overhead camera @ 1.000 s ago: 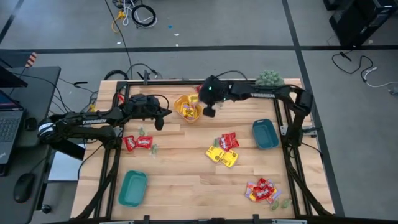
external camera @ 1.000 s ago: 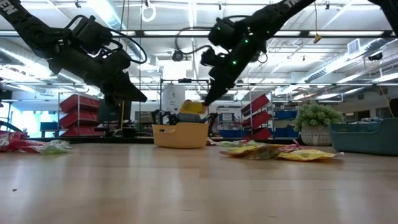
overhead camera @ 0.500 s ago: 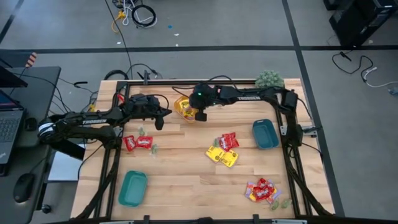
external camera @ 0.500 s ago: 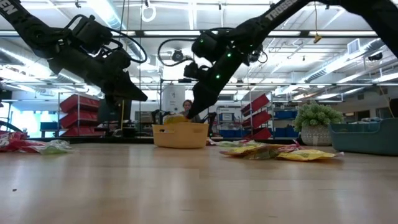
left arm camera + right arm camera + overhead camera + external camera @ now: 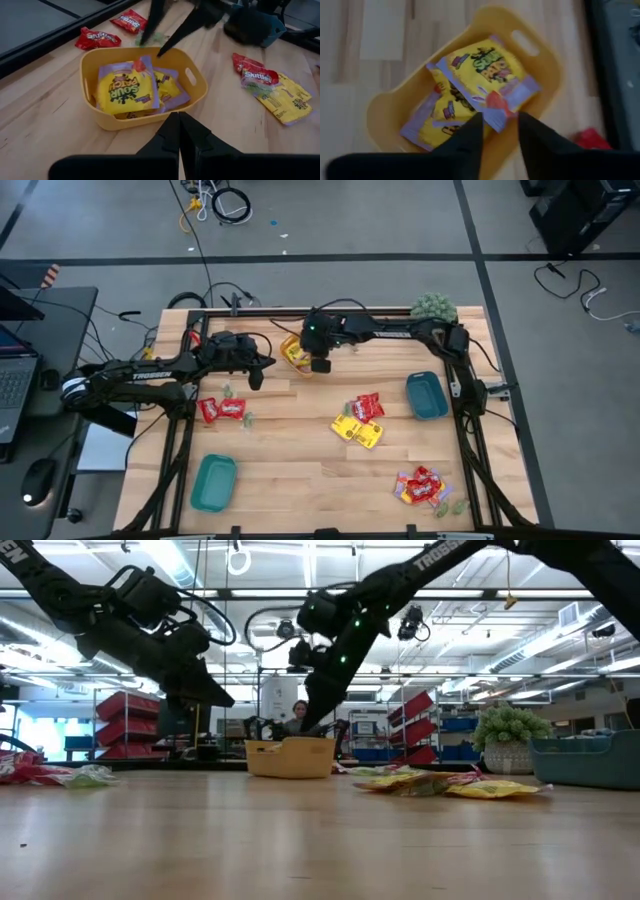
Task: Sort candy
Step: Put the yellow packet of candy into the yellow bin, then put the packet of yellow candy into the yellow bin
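Right hand [image 5: 497,131] hovering over yellow plastic tray [image 5: 546,64], fingers parted, gripping nothing; yellow candy packet [image 5: 487,82] lying inside. Risk: fingertips snagging packet, dragging it out.

Left hand [image 5: 178,131] pinched together, empty, beside tray.

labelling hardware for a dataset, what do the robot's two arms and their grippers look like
Both arms are dark, nearly black, jointed tubes with white lettering along the links and loose black cables looping near the wrists. The right arm's wrist shows small green lights. The left gripper and right gripper each end in two slim, dark, tapering fingers.
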